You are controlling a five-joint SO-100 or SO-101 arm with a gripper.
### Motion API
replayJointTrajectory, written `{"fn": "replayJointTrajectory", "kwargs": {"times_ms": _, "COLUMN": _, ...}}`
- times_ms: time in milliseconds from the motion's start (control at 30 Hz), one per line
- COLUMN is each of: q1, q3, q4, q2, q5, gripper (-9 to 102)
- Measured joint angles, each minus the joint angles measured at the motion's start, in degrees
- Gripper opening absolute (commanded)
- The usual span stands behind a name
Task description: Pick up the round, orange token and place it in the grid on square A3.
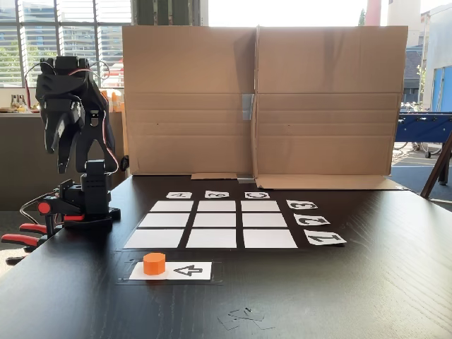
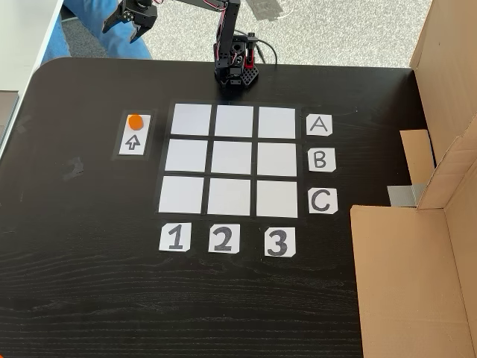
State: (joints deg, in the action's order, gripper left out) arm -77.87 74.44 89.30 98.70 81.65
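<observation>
The orange token (image 1: 154, 263) (image 2: 135, 121) sits on a white strip with a black arrow, just outside the grid (image 1: 212, 224) (image 2: 232, 158). Square A3 (image 1: 171, 206) (image 2: 277, 121) is a bare white corner cell, in the row next to the A card and the column by the 3 card. My gripper (image 1: 58, 157) (image 2: 121, 31) hangs in the air beside the arm's base (image 1: 88, 205) (image 2: 237, 71), off the table's edge side and well away from the token. Its jaws stand apart and hold nothing.
A folded cardboard wall (image 1: 261, 99) (image 2: 417, 261) stands along the grid's column-3 side. Letter and number cards (image 1: 301, 205) (image 2: 319, 125) border the grid. Red clamps (image 1: 28, 236) fix the base to the table's edge. Something blue (image 2: 74, 30) lies beyond the table by the gripper.
</observation>
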Motion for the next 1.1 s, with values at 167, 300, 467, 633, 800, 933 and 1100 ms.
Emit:
{"fn": "replayJointTrajectory", "kwargs": {"times_ms": 167, "q1": 4.4, "q3": -0.1, "q4": 0.0, "q2": -3.3, "q5": -3.5, "gripper": 38}}
{"fn": "replayJointTrajectory", "kwargs": {"times_ms": 300, "q1": 7.5, "q3": -0.4, "q4": 0.0, "q2": -5.1, "q5": -4.0, "gripper": 38}}
{"fn": "replayJointTrajectory", "kwargs": {"times_ms": 467, "q1": 11.4, "q3": -0.5, "q4": 0.0, "q2": -6.7, "q5": -4.6, "gripper": 38}}
{"fn": "replayJointTrajectory", "kwargs": {"times_ms": 633, "q1": 15.0, "q3": -0.5, "q4": -0.3, "q2": -9.5, "q5": -4.8, "gripper": 40}}
{"fn": "replayJointTrajectory", "kwargs": {"times_ms": 800, "q1": 18.3, "q3": -0.5, "q4": -1.0, "q2": -13.4, "q5": -5.2, "gripper": 40}}
{"fn": "replayJointTrajectory", "kwargs": {"times_ms": 933, "q1": 20.0, "q3": -0.5, "q4": -2.9, "q2": -16.7, "q5": -5.3, "gripper": 40}}
{"fn": "replayJointTrajectory", "kwargs": {"times_ms": 1100, "q1": 21.4, "q3": -0.5, "q4": -4.5, "q2": -20.4, "q5": -5.3, "gripper": 40}}
